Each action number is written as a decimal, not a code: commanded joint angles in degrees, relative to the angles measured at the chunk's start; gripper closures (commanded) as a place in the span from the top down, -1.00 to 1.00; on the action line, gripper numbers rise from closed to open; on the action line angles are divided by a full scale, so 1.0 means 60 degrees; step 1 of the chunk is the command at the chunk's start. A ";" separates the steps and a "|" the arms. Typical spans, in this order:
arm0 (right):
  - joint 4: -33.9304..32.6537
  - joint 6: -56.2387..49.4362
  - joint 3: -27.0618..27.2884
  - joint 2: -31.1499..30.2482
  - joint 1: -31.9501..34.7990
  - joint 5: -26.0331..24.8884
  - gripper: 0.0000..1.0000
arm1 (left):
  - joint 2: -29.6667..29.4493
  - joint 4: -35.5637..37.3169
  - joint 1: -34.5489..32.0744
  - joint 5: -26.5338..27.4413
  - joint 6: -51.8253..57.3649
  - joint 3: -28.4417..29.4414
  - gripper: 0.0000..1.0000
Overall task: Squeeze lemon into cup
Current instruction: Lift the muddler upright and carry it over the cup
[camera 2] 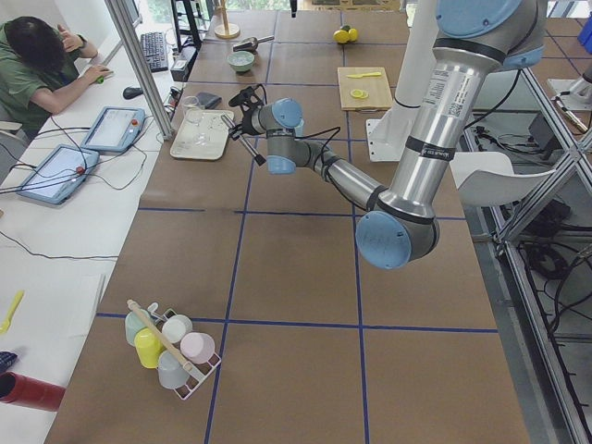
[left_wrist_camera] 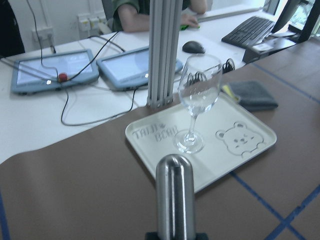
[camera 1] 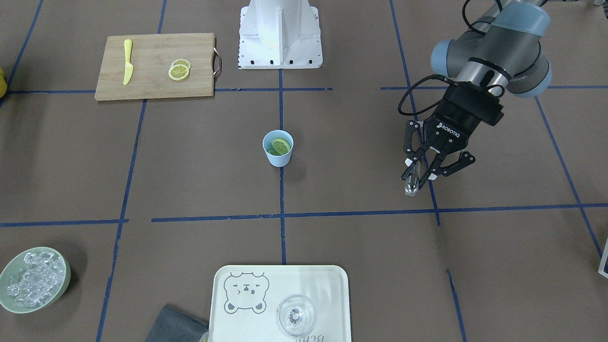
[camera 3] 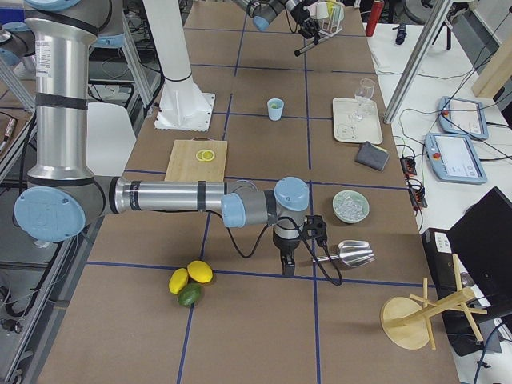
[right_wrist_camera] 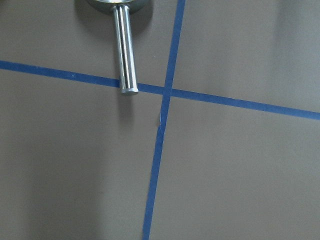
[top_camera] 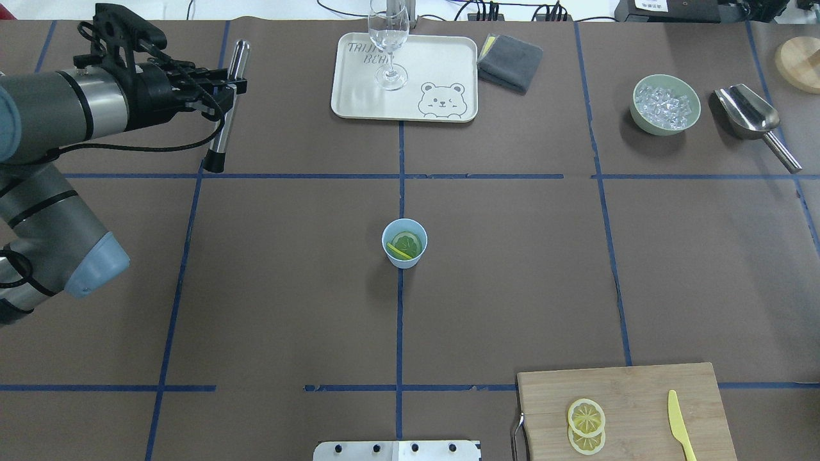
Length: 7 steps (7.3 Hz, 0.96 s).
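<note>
The lemon point(camera 1: 280, 146) lies inside the cup point(camera 1: 279, 160), which stands at the middle of the table point(camera 1: 356, 242). Your left claw point(camera 1: 420, 170) is well off to one side of it, closed on a slanted metal rod point(camera 1: 411, 184). Your right claw point(camera 3: 286, 264) hangs near the scoop point(camera 3: 352, 254), and it is fully open. Farther out, two more slices point(camera 1: 179, 71) and a knife point(camera 1: 128, 66) rest on the cutting board point(camera 1: 152, 88).

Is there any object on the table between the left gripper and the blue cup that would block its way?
Nothing visible does. Between the left gripper, which holds a metal rod, and the cup, the overhead view shows only bare table.
</note>
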 commanded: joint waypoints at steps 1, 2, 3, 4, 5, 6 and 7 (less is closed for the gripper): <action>0.0000 -0.0014 -0.0004 -0.0016 0.0100 0.0000 1.00 | -0.0581 -0.1906 0.0618 0.0707 0.0080 0.0350 -1.00; 0.0000 -0.0014 -0.0004 -0.0016 0.0115 -0.0015 1.00 | -0.1051 -0.3029 0.0953 0.1044 0.0066 0.0903 -1.00; 0.0000 -0.0014 -0.0004 -0.0016 0.0144 -0.0015 1.00 | -0.1258 -0.4345 0.1551 0.1729 0.0095 0.1648 -1.00; 0.0000 -0.0014 -0.0004 -0.0016 0.0173 -0.0015 1.00 | -0.1609 -0.4750 0.2210 0.2635 0.0255 0.2047 -1.00; 0.0000 -0.0014 -0.0004 -0.0030 0.0217 -0.0015 1.00 | -0.2062 -0.4783 0.2535 0.3151 0.0706 0.2269 -1.00; 0.0000 -0.0028 -0.0019 -0.0031 0.0217 -0.0029 1.00 | -0.2458 -0.4986 0.2814 0.3548 0.0740 0.2808 -1.00; 0.0000 -0.0029 -0.0019 -0.0031 0.0217 -0.0029 1.00 | -0.2998 -0.5554 0.3092 0.3958 0.0755 0.3567 -1.00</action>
